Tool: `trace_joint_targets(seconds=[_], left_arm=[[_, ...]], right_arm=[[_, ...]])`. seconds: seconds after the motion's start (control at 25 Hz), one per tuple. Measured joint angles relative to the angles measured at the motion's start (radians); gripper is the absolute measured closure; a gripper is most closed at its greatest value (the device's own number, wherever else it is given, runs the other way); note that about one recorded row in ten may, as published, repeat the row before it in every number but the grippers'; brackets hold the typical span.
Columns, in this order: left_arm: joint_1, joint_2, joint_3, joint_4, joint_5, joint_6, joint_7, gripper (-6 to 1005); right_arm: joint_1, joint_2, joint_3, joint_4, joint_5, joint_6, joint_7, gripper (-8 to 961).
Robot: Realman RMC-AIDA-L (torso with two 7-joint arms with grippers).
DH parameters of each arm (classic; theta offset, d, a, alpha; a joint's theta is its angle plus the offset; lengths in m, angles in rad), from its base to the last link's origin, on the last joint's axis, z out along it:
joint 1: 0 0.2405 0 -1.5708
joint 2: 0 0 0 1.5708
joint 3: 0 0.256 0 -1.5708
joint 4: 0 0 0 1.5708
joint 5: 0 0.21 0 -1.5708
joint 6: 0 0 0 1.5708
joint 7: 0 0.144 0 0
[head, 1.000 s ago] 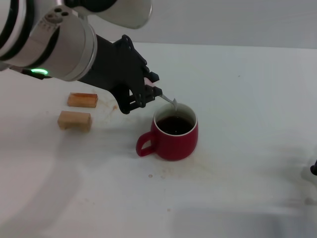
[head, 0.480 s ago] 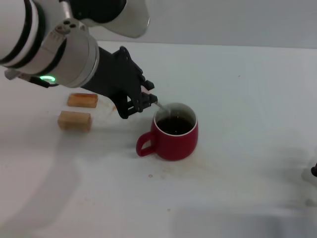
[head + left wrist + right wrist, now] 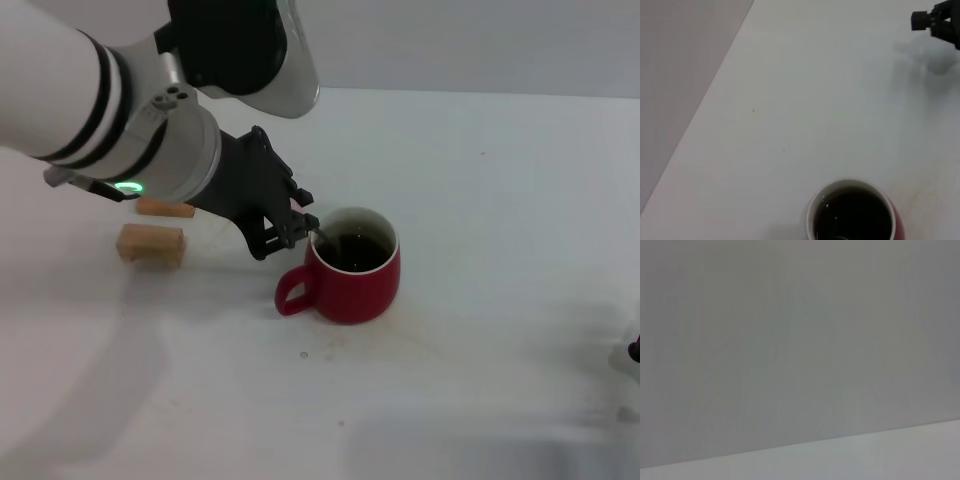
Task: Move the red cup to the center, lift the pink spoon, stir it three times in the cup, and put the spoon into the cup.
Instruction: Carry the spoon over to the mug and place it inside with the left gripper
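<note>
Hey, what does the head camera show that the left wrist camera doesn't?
Only the head view shows the left gripper at the red cup's rim, the cup's handle and two wooden blocks; the pink spoon is barely visible there. Only the left wrist view looks straight down into the cup, with a clearer look at the right gripper parked far across the table. Both share the cup's white rim and dark liquid.

Red cup (image 3: 352,272): dark red outside, white rim and inside, near-black liquid. Left gripper (image 3: 290,228): matte black; arm behind it white with 2 black bands and a green light. 2 wooden blocks (image 3: 151,243): tan, farther one more orange. Table (image 3: 500,200): plain white, faint brown specks. Wall: flat grey.
</note>
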Motion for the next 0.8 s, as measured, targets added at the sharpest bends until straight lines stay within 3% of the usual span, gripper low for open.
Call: trace_joint_targets(seconds=[0.32,0.8], left_arm=[[-0.026,-0.001,0.032,0.088,0.008,0.081,0.000,827],[-0.060,-0.008,0.148,0.154,-0.001,0.173,-0.013,827]], right_arm=[[-0.005,0.000,-0.002,-0.004,-0.002,-0.001,0.000,953],[-0.005,0.000,-0.005,-0.012,-0.003,-0.001,0.000,954]])
